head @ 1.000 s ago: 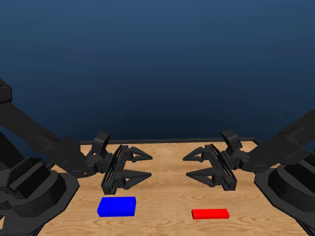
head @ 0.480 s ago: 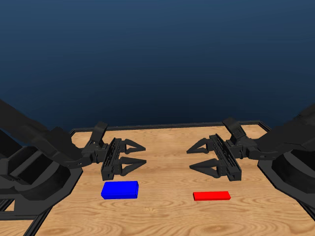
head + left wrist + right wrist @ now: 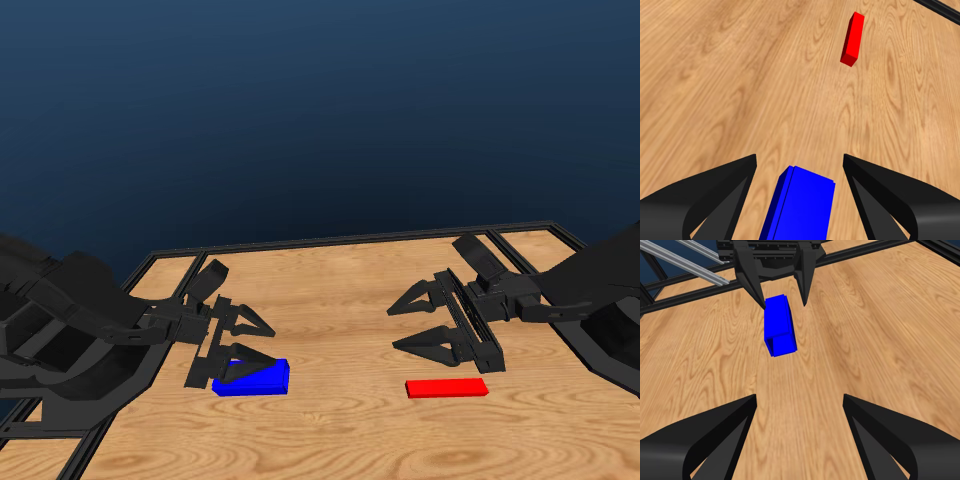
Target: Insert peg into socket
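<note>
The blue socket (image 3: 256, 378) lies flat on the wooden table (image 3: 340, 290) at the left. My left gripper (image 3: 264, 350) is open and low over it. In the left wrist view the socket's far end (image 3: 802, 205) sits between the two jaws, with a gap on each side. The red peg (image 3: 447, 387) lies flat at the right, also seen further off as the peg (image 3: 852, 39). My right gripper (image 3: 395, 330) hangs open above and behind the peg, holding nothing. Its wrist view shows the socket (image 3: 779, 326) and the left gripper (image 3: 783, 304) straddling it; the peg is out of that view.
A black frame rail (image 3: 350, 240) runs along the table's far edge, with a second rail (image 3: 60, 455) down its left side. Silver bars (image 3: 690, 265) stand behind the left arm. Bare wood separates socket and peg.
The head camera has shifted, showing more of the table. My left gripper has come down and forward over the socket's end. The right gripper has barely moved. Socket and peg lie still.
</note>
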